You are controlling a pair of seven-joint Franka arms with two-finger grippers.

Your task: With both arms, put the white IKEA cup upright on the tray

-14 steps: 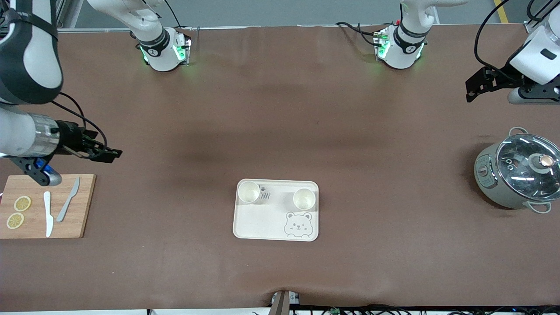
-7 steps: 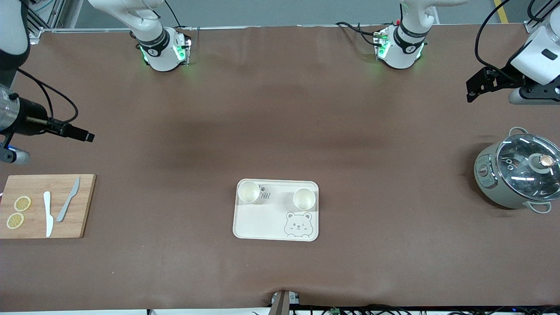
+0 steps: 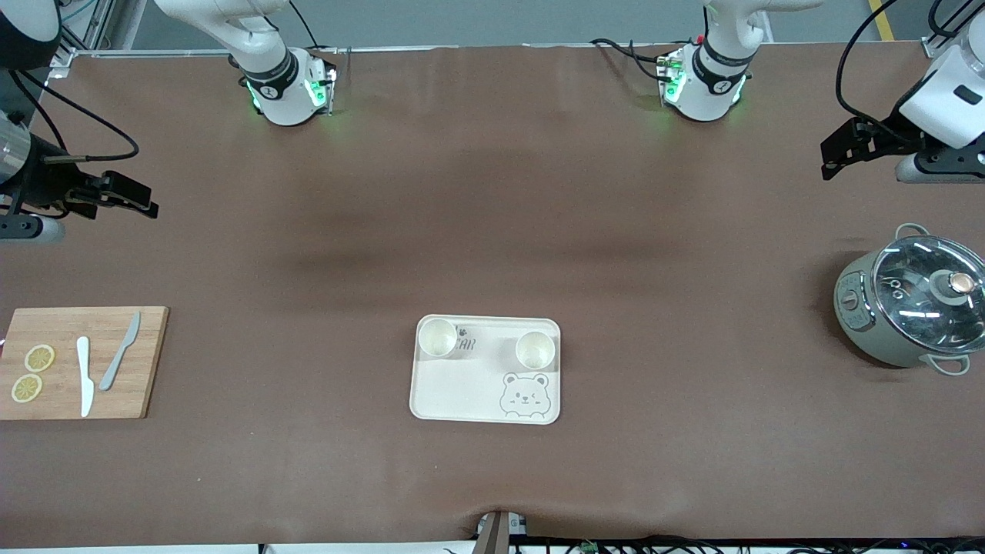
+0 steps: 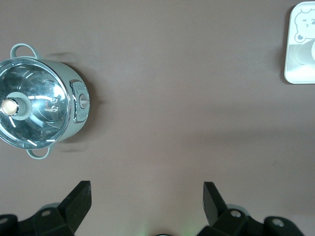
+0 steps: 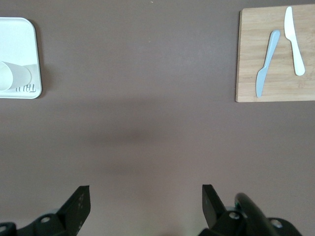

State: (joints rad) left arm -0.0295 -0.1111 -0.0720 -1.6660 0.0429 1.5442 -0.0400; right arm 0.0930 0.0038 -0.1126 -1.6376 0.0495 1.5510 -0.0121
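Note:
The cream-white tray (image 3: 454, 394) with a grey bear drawing lies mid-table, near the front camera. Two white cups (image 3: 438, 337) (image 3: 535, 349) stand upright on its half farther from the camera. My right gripper (image 3: 142, 201) hangs open and empty over bare table at the right arm's end; its wrist view (image 5: 145, 191) shows the tray's edge (image 5: 15, 34) and one cup (image 5: 14, 76). My left gripper (image 3: 827, 160) hangs open and empty over bare table at the left arm's end; its wrist view (image 4: 146, 189) shows a tray corner (image 4: 295, 73).
A wooden cutting board (image 3: 58, 404) with two lemon slices and two knives lies at the right arm's end, also in the right wrist view (image 5: 256, 29). A grey pot with a glass lid (image 3: 908, 312) stands at the left arm's end, also in the left wrist view (image 4: 42, 108).
My right gripper has drawn away from over the cutting board toward the arms' bases and the table's end. The left arm, cups and tray have stayed put.

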